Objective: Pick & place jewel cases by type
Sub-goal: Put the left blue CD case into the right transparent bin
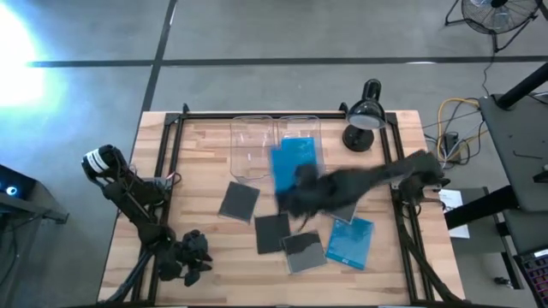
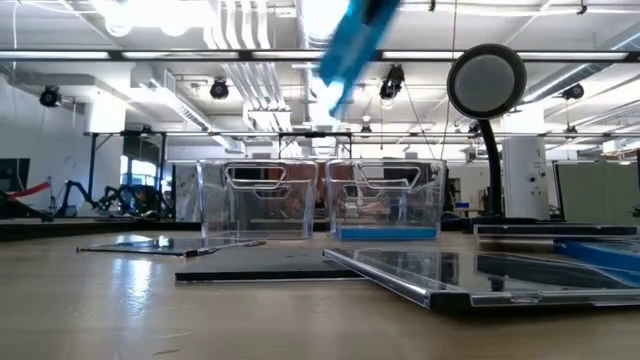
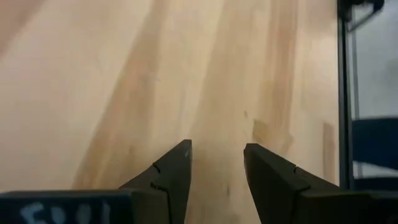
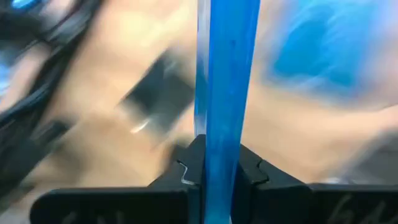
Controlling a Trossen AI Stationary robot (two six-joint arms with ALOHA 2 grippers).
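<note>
the right gripper (image 4: 217, 165) is clamped edge-on on a blue jewel case (image 4: 225, 74) above the bins (image 1: 276, 141); it could slip sideways. left gripper (image 3: 217, 165), apart, waits.

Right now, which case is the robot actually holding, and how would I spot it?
Start at the two clear plastic bins at the table's far edge. Just in front of the right-hand one, the right hand is lifted off the wood, shut on a blue jewel case. Every other case lies flat on the table or in a bin.
</note>
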